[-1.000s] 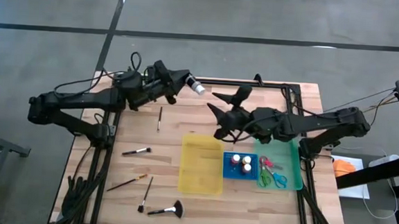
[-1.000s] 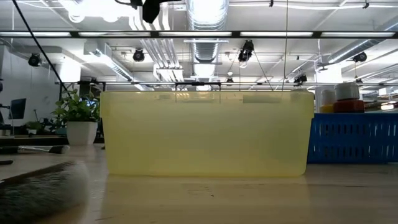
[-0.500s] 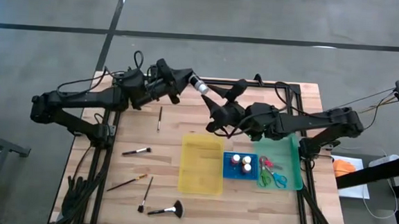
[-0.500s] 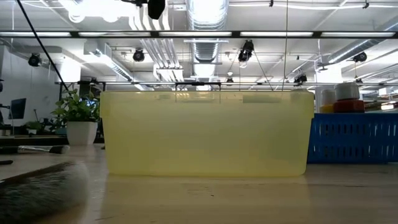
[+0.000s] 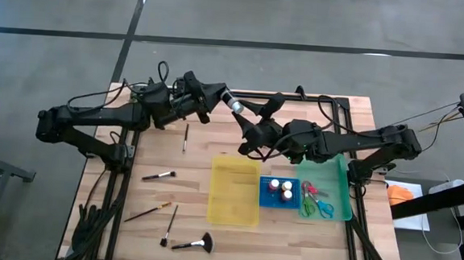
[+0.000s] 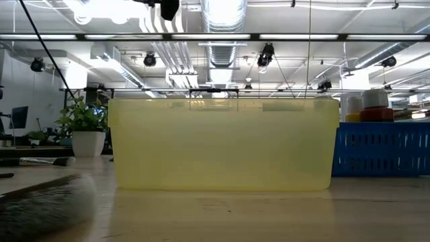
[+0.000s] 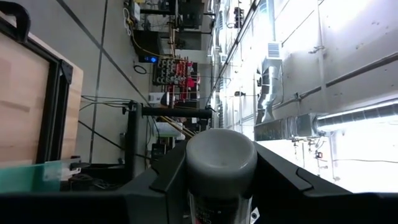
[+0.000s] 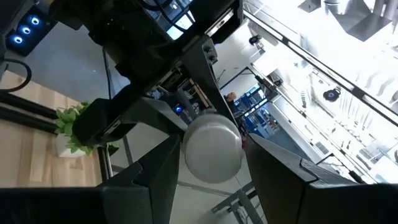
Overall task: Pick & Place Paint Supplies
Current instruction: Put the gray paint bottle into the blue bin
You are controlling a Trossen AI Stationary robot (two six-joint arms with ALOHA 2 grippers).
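Since a second ago the right gripper (image 5: 258, 120) has slid in from the middle of the high view, so its spread fingers now sit around the little paint bottle (image 5: 233, 103) that the left gripper (image 5: 223, 97) grips, upper middle of the frame above the wooden table (image 5: 193, 172). In the low view the yellow tray (image 6: 224, 143) fills the middle, with a bright ceiling above. In the wrist views the bottle's cap (image 7: 221, 155) sits between dark fingers (image 8: 283, 168); I think it could fall if one hand lets go too soon.

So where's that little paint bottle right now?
In the high view, the paint bottle is in the air above the table's far edge, gripped by the left gripper, between the right gripper's fingers.
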